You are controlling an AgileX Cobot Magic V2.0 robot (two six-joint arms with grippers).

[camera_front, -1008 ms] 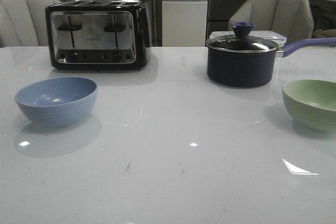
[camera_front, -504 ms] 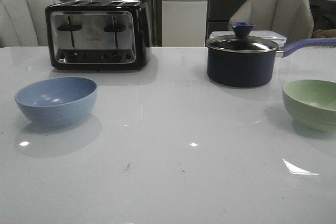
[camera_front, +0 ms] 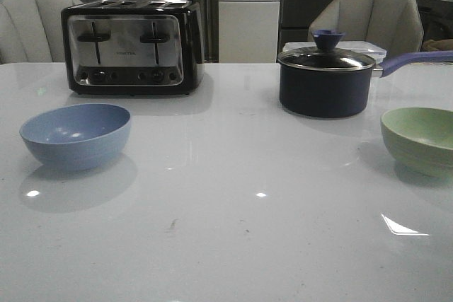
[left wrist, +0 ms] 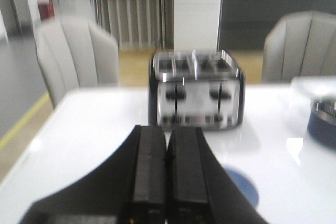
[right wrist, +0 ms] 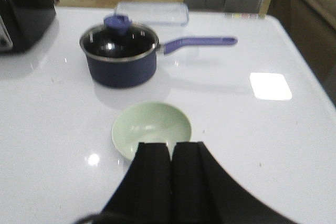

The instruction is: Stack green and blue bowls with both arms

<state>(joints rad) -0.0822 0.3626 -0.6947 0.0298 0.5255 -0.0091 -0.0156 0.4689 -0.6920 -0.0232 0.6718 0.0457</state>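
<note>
A round, deep, matte dusty-blue bowl (camera_front: 76, 135) sits on the left of the glossy white table (camera_front: 233, 245), in front of a boxy black-and-chrome toaster (camera_front: 132, 47). A matching pale sage-green bowl (camera_front: 421, 139) stands well apart on the right, near a dark navy saucepan (camera_front: 326, 84) with a glass lid (knob and handle purple). Both bowls are hollow and bare inside. The left gripper (left wrist: 167, 182) and right gripper (right wrist: 171, 182) each have their black fingers pressed together, holding nothing.
</note>
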